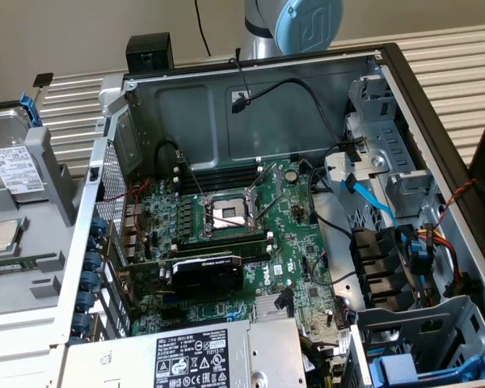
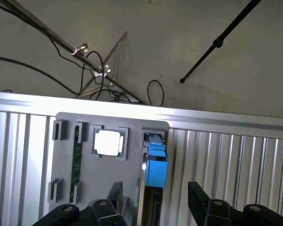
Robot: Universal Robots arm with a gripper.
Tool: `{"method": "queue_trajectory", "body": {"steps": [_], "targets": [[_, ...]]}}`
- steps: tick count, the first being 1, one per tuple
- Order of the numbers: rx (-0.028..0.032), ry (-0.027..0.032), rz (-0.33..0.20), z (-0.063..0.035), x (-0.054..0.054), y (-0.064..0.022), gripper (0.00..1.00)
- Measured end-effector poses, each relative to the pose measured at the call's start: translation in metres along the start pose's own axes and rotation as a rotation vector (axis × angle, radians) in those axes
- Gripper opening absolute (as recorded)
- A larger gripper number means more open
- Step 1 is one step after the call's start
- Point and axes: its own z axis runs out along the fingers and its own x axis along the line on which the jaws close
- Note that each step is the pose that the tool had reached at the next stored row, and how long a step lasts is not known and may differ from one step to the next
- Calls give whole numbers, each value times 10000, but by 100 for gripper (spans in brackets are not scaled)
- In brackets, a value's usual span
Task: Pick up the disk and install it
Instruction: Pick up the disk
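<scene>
My arm (image 1: 263,28) stands at twelve o'clock behind the case (image 1: 194,113). The gripper (image 2: 154,186) points down at the disk (image 2: 155,172) in its grey tray (image 2: 89,188), fingers (image 2: 198,197) released, grasping nothing

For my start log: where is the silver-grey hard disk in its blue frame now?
The silver-grey hard disk sits in the grey plastic tray at the exterior view's left, outside the open metal computer case, beside the square silver chip.

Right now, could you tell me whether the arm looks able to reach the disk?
Probably yes: in the wrist view the disk stands uncovered in the grey tray, lined up between the open fingers.
</scene>
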Motion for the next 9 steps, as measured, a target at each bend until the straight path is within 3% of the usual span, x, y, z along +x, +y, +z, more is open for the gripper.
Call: {"method": "queue_trajectory", "body": {"steps": [9], "targets": [[1,0,6,166,48,8,66]]}}
